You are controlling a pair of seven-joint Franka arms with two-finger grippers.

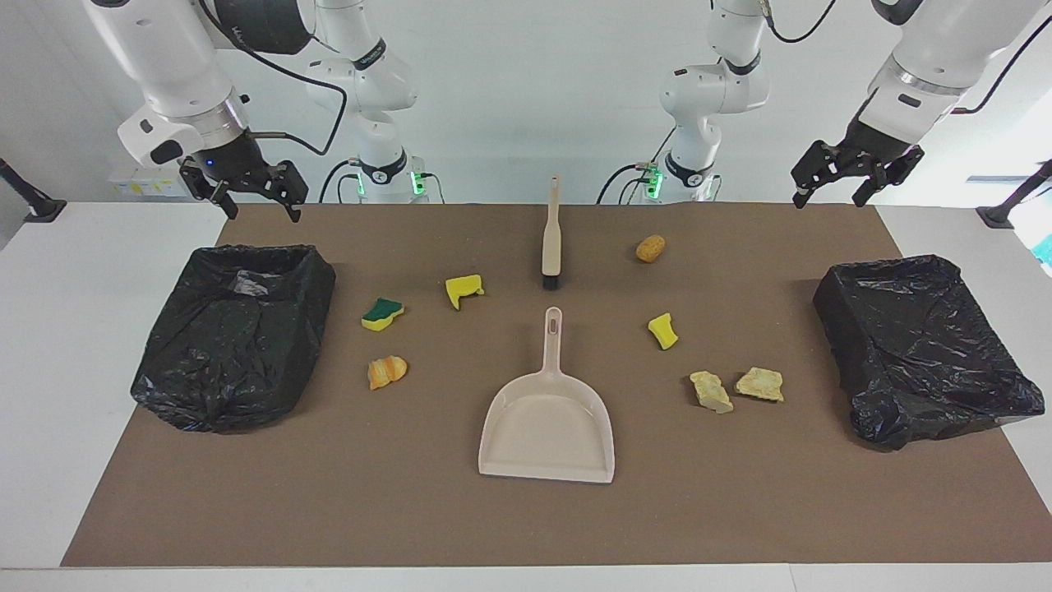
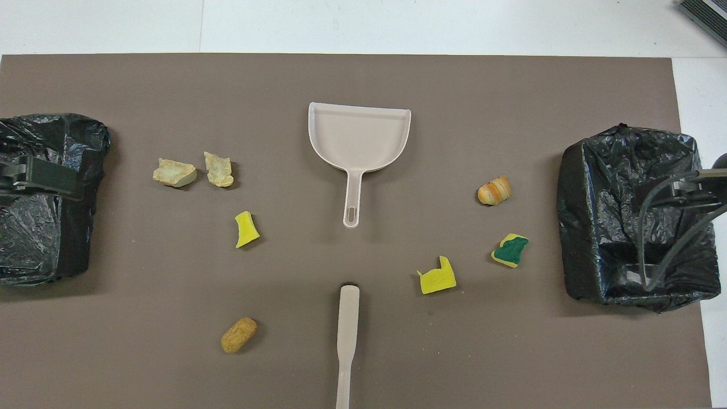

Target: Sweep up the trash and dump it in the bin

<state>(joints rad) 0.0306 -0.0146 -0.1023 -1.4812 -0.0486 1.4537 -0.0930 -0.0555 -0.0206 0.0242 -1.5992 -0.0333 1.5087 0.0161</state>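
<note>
A: Facing view first. Containers?
B: Two bins lined with black bags: bin A (image 1: 234,333) at the right arm's end, bin B (image 1: 925,349) at the left arm's end. Nothing visible inside either. Dustpan (image 1: 549,423) mid-mat, also bare inside, handle pointing toward the robots; brush (image 1: 551,238) nearer the robots, in line with it.
A: Trash?
B: Scattered on the mat (image 1: 329,493), none in a bin. Toward bin A: green sponge (image 1: 382,313), yellow sponge (image 1: 463,289), orange chunk (image 1: 386,372). Toward bin B: brown lump (image 1: 650,247), yellow scrap (image 1: 663,330), two tan chunks (image 1: 735,388).
A: Grippers?
B: Right gripper (image 1: 263,197) raised over bin A's near edge, jaws spread, holding nothing. Left gripper (image 1: 830,193) raised near bin B's end, jaws spread, likewise bare.
A: Overhead?
B: Same layout mirrored. Dustpan (image 2: 359,136) bare; bin B (image 2: 48,227) and bin A (image 2: 590,227) partly covered by the raised grippers, no trash visible inside.
</note>
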